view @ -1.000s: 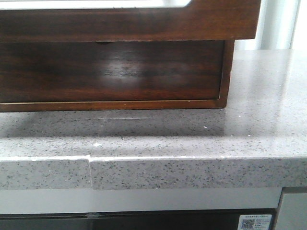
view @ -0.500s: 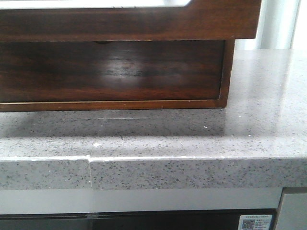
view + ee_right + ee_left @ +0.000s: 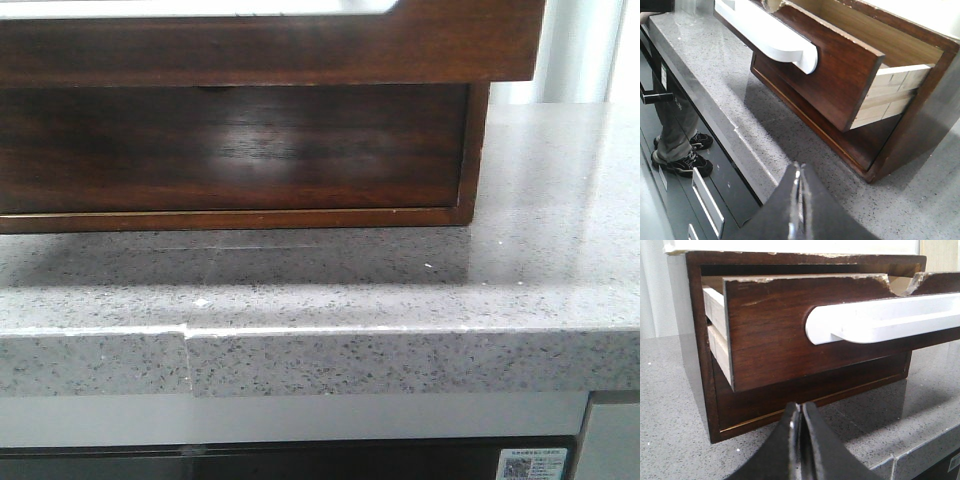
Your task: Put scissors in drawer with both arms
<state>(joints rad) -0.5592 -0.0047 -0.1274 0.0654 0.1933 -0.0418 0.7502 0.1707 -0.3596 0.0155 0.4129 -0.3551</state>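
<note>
The drawer point(image 3: 790, 335) stands pulled out of its dark wooden cabinet point(image 3: 920, 125), overhanging the grey speckled countertop point(image 3: 400, 290) — a white handle point(image 3: 880, 320) runs along its front, just below the finger notch. The scissors show in no view (what can be seen of the drawer's pale inside is bare). Left gripper point(image 3: 801, 412) and right gripper point(image 3: 797, 172) both hang in front of the drawer, above the countertop, fingers pressed together on nothing.

counter: grey speckled stone point(image 3: 400, 290) | below: dark cabinet fronts point(image 3: 705, 200) | light: bright daylight behind
</note>
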